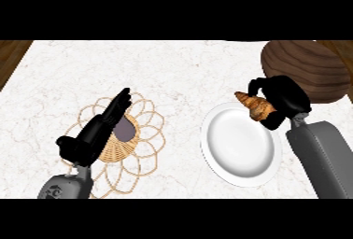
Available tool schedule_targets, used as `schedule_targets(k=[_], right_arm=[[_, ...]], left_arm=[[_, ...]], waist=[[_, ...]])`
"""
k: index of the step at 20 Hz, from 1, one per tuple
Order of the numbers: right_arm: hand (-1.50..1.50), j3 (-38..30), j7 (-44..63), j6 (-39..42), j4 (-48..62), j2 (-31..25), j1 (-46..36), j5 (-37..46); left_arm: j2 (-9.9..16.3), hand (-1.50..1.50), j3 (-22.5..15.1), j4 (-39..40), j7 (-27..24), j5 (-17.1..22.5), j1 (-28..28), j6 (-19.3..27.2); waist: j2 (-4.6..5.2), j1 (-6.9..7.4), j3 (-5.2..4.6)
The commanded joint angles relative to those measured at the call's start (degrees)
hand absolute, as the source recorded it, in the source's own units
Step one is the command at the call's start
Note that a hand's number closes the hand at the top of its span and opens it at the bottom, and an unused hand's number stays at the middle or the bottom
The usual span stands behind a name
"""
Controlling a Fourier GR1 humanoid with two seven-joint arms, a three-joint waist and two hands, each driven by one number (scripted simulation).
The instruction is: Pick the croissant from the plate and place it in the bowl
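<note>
My right hand [286, 97] is curled round a golden-brown croissant [254, 105], which it holds just above the white plate's [238, 149] upper right rim. The brown wooden bowl [310, 67] stands right behind that hand, at the far right of the counter. Only the croissant's left end shows past the fingers. My left hand [96, 130] stays open with straight fingers pointing up, over the wicker mat at the left.
A woven wicker mat [141, 154] with looped edges lies at the left under my left hand. The marble counter ends in wooden strips at the far left and far right.
</note>
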Motion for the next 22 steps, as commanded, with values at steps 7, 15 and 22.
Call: schedule_targets(k=[7,15,22], right_arm=[[1.50,-16.28,1.44,-0.99,-10.95,1.93,-3.36,-16.62],[1.50,-20.14,-1.14,-5.51,6.18,-4.89,-11.39,-12.21],[1.50,-23.55,-11.46,-25.46,24.93,-7.98,-15.02,-6.41]], left_arm=[[-1.35,0.00,-1.42,-1.40,1.62,-0.89,-0.15,0.57],[-0.98,0.00,-0.60,-3.34,2.47,-0.47,0.16,-0.65],[-2.53,0.00,-1.43,2.65,-0.92,-2.32,-2.86,-0.31]], waist=[[-0.06,-0.12,0.00],[0.32,1.11,0.01],[1.04,1.95,0.09]])
